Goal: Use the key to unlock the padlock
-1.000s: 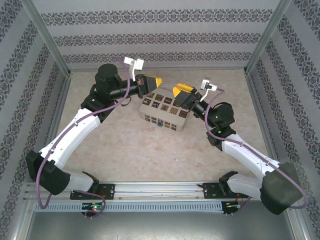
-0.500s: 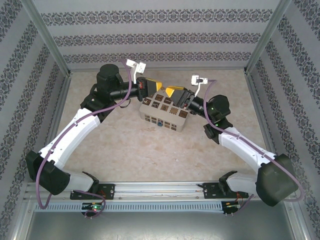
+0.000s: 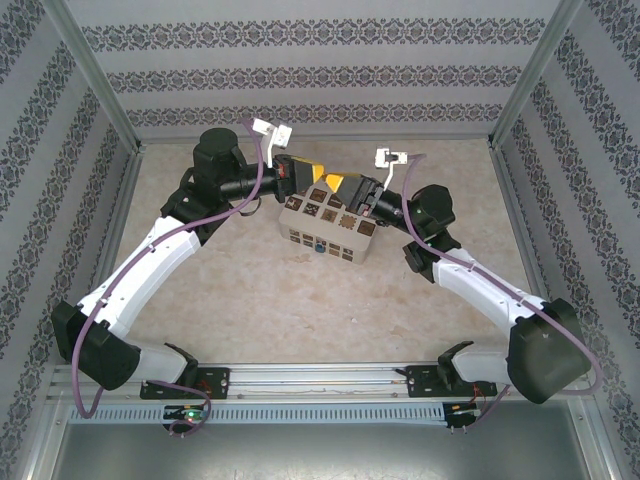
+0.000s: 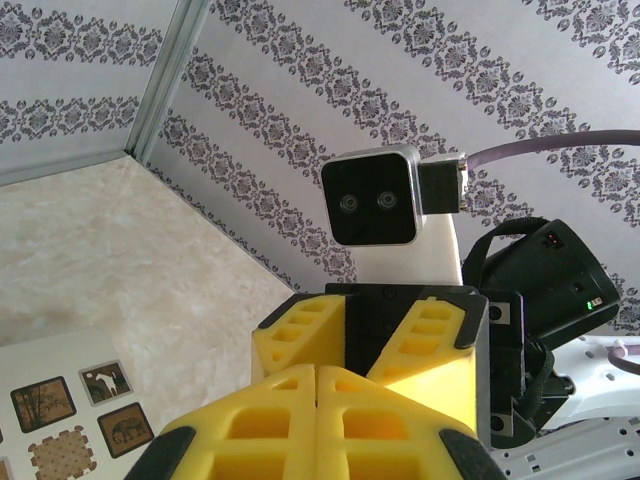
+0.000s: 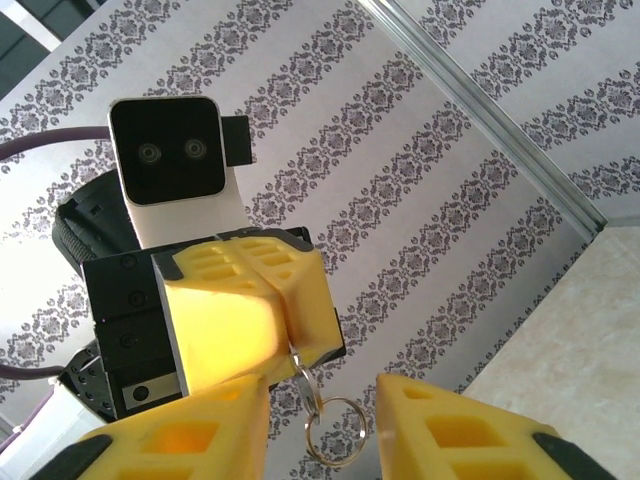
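Observation:
My left gripper [image 3: 312, 168] hangs above the back of the cream box [image 3: 340, 232], shut on the key [image 5: 303, 382], a small silvery piece poking down from its yellow fingers [image 5: 300, 290]. A metal ring [image 5: 335, 432] dangles from the key. My right gripper [image 5: 320, 405] faces the left one tip to tip, its jaws open on either side of the key and ring, touching neither. From the left wrist view my own fingertips [image 4: 300, 400] press together, with the right gripper's spread fingers [image 4: 300, 330] just beyond. The blue padlock [image 3: 320, 245] sits on the box's front face.
The box with dark patterned squares [image 4: 70, 425] stands on the beige floor [image 3: 300, 300] mid-table. Patterned walls and metal frame posts [image 3: 90, 70] close in the back and both sides. Both wrist cables [image 3: 255, 160] arch over the grippers.
My right gripper has travelled left to meet the left gripper over the box, and its jaws have narrowed. The left arm has stayed still.

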Controlling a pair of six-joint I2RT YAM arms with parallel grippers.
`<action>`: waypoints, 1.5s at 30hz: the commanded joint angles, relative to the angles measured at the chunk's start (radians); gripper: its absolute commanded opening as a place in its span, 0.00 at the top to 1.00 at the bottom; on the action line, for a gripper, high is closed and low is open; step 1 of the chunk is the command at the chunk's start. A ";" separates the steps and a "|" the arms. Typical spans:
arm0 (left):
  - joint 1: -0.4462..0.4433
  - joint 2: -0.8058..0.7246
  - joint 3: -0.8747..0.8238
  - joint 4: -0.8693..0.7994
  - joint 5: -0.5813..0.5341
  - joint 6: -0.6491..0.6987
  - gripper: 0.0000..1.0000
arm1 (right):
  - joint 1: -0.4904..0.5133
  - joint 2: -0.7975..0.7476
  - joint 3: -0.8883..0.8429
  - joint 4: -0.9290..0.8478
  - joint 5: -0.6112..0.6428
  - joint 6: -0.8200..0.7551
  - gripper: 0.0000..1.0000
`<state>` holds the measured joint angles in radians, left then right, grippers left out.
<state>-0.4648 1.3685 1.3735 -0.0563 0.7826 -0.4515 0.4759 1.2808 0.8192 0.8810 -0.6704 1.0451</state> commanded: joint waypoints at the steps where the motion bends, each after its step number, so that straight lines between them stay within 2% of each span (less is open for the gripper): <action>1: -0.003 -0.015 0.009 0.028 0.017 0.003 1.00 | 0.013 0.009 0.035 0.019 -0.023 0.000 0.68; 11: -0.003 -0.009 0.011 0.031 0.014 0.005 1.00 | 0.020 0.026 0.047 0.019 -0.035 0.001 0.81; 16: -0.003 -0.009 0.010 0.030 0.010 0.007 1.00 | 0.020 0.024 0.043 0.016 -0.037 -0.002 0.92; 23: 0.000 -0.016 0.006 0.035 -0.014 0.001 1.00 | 0.017 0.008 0.028 -0.005 -0.031 -0.018 1.00; 28: 0.005 -0.020 0.003 0.042 -0.020 -0.008 1.00 | 0.014 -0.011 0.022 -0.041 -0.031 -0.044 1.00; 32: 0.013 -0.043 -0.023 0.068 -0.045 -0.009 0.77 | 0.009 -0.038 0.013 -0.098 -0.021 -0.089 1.00; 36: 0.024 -0.086 -0.070 0.086 -0.094 0.013 0.61 | -0.003 -0.074 0.001 -0.192 -0.007 -0.165 1.00; 39: 0.032 -0.129 -0.130 0.102 -0.153 0.054 0.52 | -0.012 -0.097 -0.011 -0.293 0.017 -0.242 1.00; 42: 0.032 -0.186 -0.215 0.122 -0.244 0.108 0.35 | -0.021 -0.114 -0.026 -0.412 0.055 -0.327 1.00; 45: 0.033 -0.234 -0.296 0.117 -0.322 0.159 0.26 | -0.026 -0.119 -0.048 -0.491 0.094 -0.387 1.00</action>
<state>-0.4431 1.1744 1.1336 0.0223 0.5678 -0.3714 0.4599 1.1744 0.7971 0.5079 -0.6281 0.7670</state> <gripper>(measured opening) 0.723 0.061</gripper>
